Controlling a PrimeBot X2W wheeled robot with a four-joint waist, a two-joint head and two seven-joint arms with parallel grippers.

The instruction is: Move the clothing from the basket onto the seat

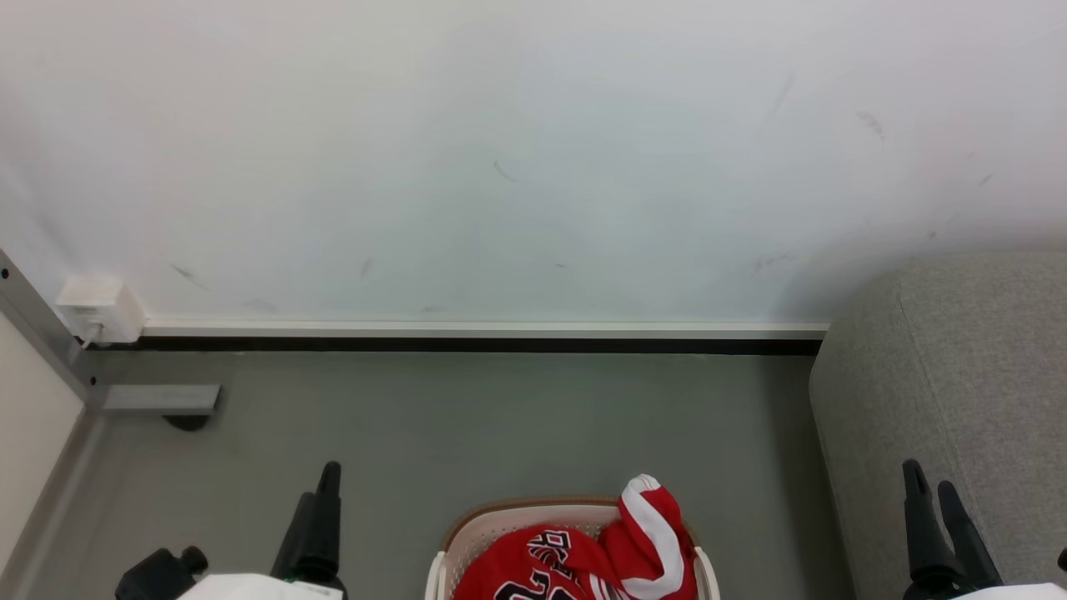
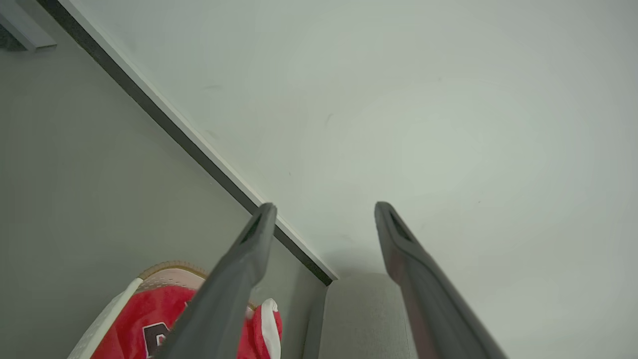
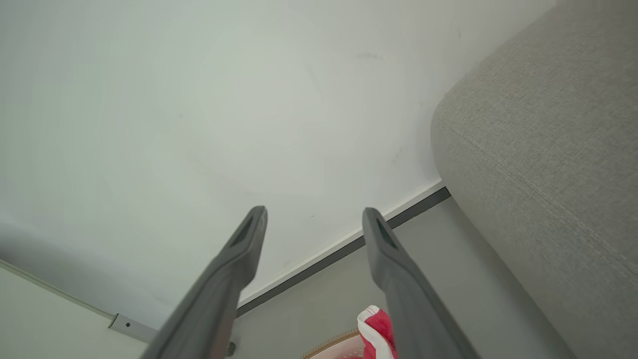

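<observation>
Left gripper (image 2: pixel 325 209) and right gripper (image 3: pixel 314 212): both released and empty, at lower left and lower right of the head view.

Red jersey (image 1: pixel 575 554): bunched in the laundry basket (image 1: pixel 500 510) at bottom centre, one banded fold rising above the rim.

Grey sofa (image 1: pixel 959 375): at right.

Risk: a shallow pinch may slip, or trailing cloth may snag and tip the light basket.

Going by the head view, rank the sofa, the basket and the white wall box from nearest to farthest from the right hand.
From the right hand:
1. Sofa: close by, on its right side.
2. Basket: to its left, at the view's bottom middle.
3. White wall box: far left and farther back.
</observation>
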